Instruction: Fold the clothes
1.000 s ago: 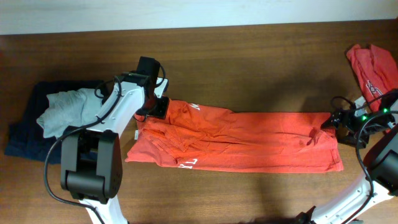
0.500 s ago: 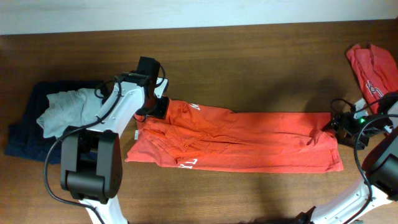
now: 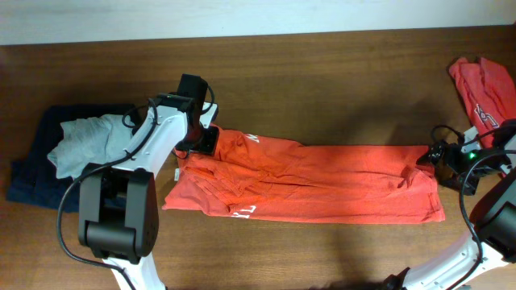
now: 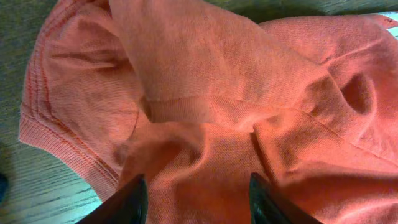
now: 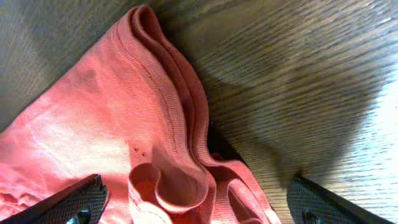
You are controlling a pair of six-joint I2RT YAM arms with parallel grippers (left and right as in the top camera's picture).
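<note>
An orange-red T-shirt (image 3: pixel 322 181) lies folded into a long band across the table's middle, with white print showing near its left end. My left gripper (image 3: pixel 206 142) is open at the shirt's upper left corner, its fingers (image 4: pixel 198 202) spread over bunched fabric (image 4: pixel 211 93). My right gripper (image 3: pixel 431 159) is open at the shirt's right end, its fingers (image 5: pixel 198 202) either side of a folded hem (image 5: pixel 168 124). A second orange-red shirt (image 3: pixel 482 87) with white print lies crumpled at the far right.
A pile of dark navy and grey clothes (image 3: pixel 68 149) sits at the table's left. A white wall edge (image 3: pixel 242 16) runs along the back. Bare wood (image 3: pixel 339 89) shows behind the shirt and in front of it.
The right gripper has shifted slightly at the shirt's right end. The left arm and the shirt have hardly moved.
</note>
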